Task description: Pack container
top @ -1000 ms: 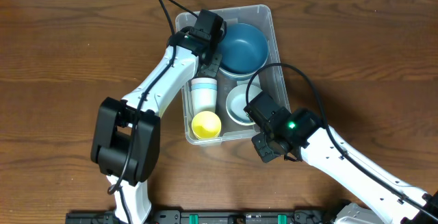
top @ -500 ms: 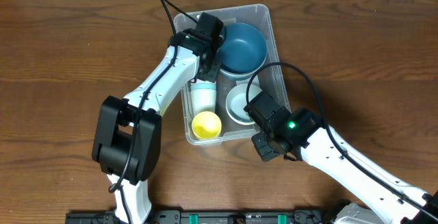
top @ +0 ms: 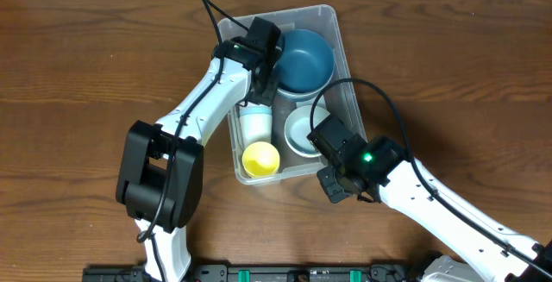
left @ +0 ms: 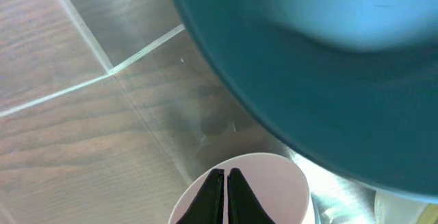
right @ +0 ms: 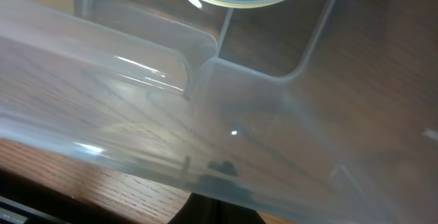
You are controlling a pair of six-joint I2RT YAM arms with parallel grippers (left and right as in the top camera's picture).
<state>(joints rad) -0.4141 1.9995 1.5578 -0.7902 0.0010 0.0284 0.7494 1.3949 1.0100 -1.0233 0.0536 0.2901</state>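
Observation:
The container (top: 352, 92), a clear plastic bin, lies in the middle of the wooden table. It holds a blue bowl (top: 304, 59), a white cup (top: 256, 125), a yellow cup (top: 260, 158) and a small white bowl (top: 300, 132). My left gripper (top: 263, 88) is inside the bin between the blue bowl and the white cup. In the left wrist view the left gripper (left: 225, 177) is shut and empty, its tips over the white cup (left: 274, 183) below the blue bowl (left: 308, 66). My right gripper (right: 220, 212) is shut and empty against the outside of the container's wall (right: 137, 107).
Bare wooden table (top: 78, 75) surrounds the bin on all sides. A black cable (top: 207, 6) runs from the left arm over the bin's far left corner. The arm bases stand at the near edge (top: 259, 273).
The far end of the container has slid slightly to the left, and the left gripper has moved slightly toward the near edge. The right arm has stayed put.

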